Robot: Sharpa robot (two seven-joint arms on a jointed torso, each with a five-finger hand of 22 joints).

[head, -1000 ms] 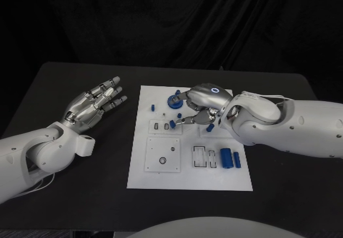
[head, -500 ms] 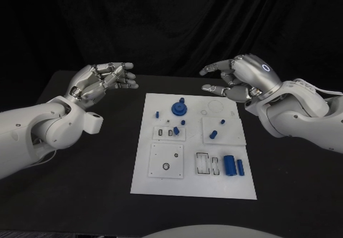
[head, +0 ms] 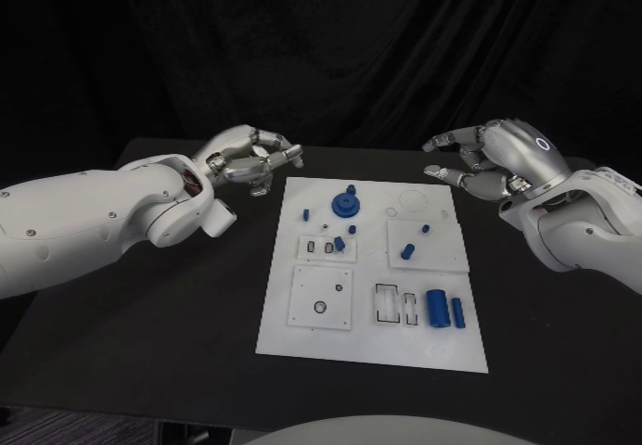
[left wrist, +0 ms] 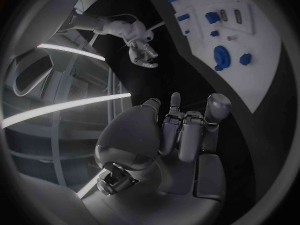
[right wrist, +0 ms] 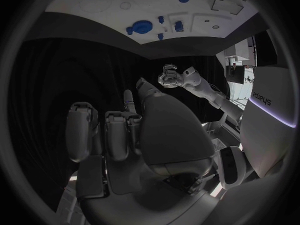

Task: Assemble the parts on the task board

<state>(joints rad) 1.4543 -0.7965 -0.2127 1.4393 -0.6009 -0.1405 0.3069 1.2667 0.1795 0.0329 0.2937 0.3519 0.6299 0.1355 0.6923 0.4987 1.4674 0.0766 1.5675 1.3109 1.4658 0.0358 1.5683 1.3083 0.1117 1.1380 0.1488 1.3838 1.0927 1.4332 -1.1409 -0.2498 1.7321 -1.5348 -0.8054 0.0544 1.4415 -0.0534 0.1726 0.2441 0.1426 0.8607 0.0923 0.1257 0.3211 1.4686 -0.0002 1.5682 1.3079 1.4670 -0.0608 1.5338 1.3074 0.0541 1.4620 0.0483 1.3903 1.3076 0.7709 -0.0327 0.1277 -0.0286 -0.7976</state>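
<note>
Hovering beside the task board [head: 375, 357]: both hands (fingers curled, empty).

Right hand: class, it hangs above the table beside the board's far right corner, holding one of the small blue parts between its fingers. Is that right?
Not quite. The right hand does hang beside the far right corner of the task board, but it holds nothing: its fingers are curled with no blue part between them. The head view shows this, and the right wrist view agrees.
</note>
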